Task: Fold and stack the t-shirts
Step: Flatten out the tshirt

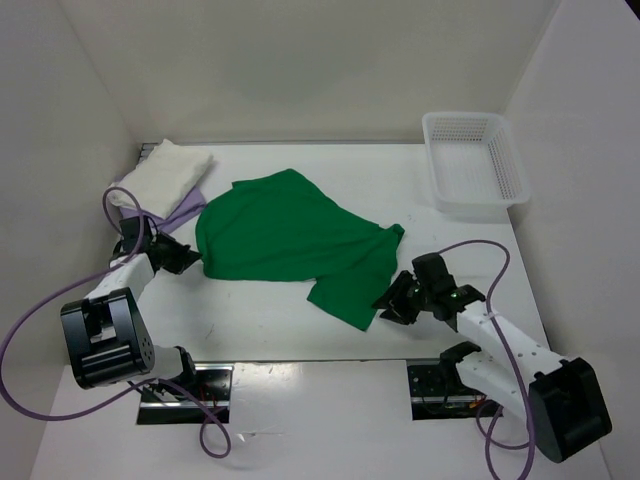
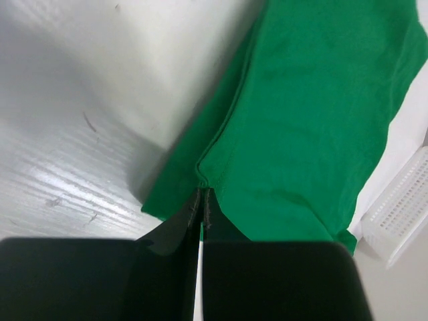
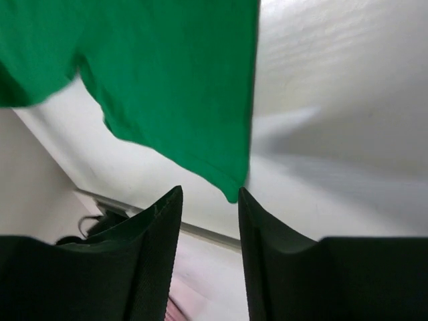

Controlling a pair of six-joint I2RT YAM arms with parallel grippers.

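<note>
The surface (image 1: 270,330) is a flat white top, glossy enough to throw back soft glare, with a few small dark scuff marks (image 2: 87,120) near the left edge of the green shirt (image 1: 290,235). Plain white walls (image 1: 320,70) close it in behind the shirt and on both sides, like a booth. The green shirt lies spread and rumpled in the middle of the surface, one sleeve or corner trailing toward the near right. Beyond the shirt's left end, in the far left corner, the cream shirt (image 1: 165,172) sits folded on top of the lavender shirt (image 1: 185,208), whose edge shows beneath it on the side facing the green one. Well off beyond the green shirt's right end stands a white mesh basket (image 1: 472,165), against the right wall. The left end effector (image 2: 202,212) is at the green shirt's left edge, clenched on its hem, with the cloth puckered at the tips. The right end effector (image 3: 210,195) is just off the shirt's near right corner, released, its fingers (image 3: 164,221) apart and the green corner just past them, not gripped. Purple cables (image 1: 30,330) loop from both arms, nearer than the shirt.
</note>
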